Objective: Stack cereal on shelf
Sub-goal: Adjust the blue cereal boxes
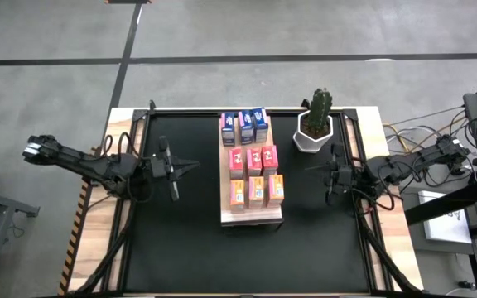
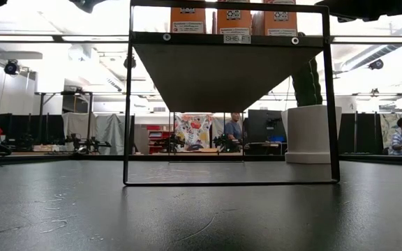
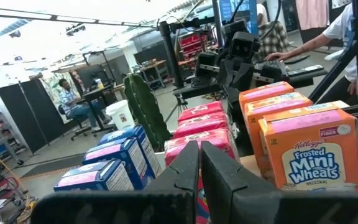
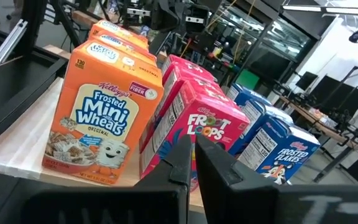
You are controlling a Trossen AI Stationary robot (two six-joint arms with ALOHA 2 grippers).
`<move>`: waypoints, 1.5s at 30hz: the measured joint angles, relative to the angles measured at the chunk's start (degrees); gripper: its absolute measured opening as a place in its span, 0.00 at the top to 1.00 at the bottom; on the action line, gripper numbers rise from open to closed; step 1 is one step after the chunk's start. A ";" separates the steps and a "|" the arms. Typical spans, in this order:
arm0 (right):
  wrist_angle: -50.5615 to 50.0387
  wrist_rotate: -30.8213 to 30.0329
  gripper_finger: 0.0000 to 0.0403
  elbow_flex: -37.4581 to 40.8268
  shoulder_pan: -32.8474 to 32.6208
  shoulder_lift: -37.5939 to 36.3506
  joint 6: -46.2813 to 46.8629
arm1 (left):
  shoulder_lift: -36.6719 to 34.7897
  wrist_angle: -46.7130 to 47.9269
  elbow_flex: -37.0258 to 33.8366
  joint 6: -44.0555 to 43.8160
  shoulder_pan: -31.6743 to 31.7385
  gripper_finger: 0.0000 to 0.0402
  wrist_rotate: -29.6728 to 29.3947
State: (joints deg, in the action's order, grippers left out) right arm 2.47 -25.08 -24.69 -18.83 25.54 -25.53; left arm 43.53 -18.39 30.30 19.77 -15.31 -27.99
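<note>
**Nine cereal boxes on the raised shelf, flanked by two empty hands**

Seen from above, left to right. The left hand (image 1: 190,165) hovers over the black mat-covered surface (image 1: 180,240), its fingers pointing toward the centre. In its own wrist view the two dark fingers (image 3: 185,168) stand almost together with only a thin slit between them, and nothing lies in that slit.

At the centre, the long light wood shelf board (image 1: 251,217) runs lengthwise away from the front edge of the surface, so its long sides face the two arms. It is carried aloft on a thin black metal frame (image 2: 126,97). On it stand the small cardboard cereal boxes (image 1: 253,159) in three rows of three: blue farthest back, pink-red in the middle, orange nearest the front. A bare strip of board remains at the front end. All nine appear placed, so the task looks essentially complete.

Just beside the blue row, on the right, stands a green cactus in a white pot (image 1: 314,124).

The right hand (image 1: 315,170) points back toward the boxes, its fingers (image 4: 182,163) likewise nearly touching and holding nothing. Both hands lie near the shelf and apart from it, level with the middle rows; the left looks slightly nearer.
</note>
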 joint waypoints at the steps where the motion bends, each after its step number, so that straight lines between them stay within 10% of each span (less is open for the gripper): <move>1: 0.12 -0.01 0.97 0.00 -0.01 0.00 0.02 | 0.00 0.03 0.00 -0.03 0.00 1.00 0.02; 17: 5.54 -6.40 0.98 -11.94 5.63 9.07 -1.46 | 1.22 -0.79 -0.02 11.19 10.68 1.00 0.45; 25: -8.68 -5.54 0.98 -27.22 14.46 18.94 -0.60 | 1.79 1.04 -0.02 10.00 24.06 1.00 12.95; 45: -31.87 24.59 0.98 -57.60 40.51 44.23 -0.52 | 3.30 1.01 -0.02 9.77 27.58 1.00 13.94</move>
State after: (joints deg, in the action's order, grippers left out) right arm -29.40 -0.49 -82.28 21.68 69.77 -26.05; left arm 46.83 -17.37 30.28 29.54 12.27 -14.04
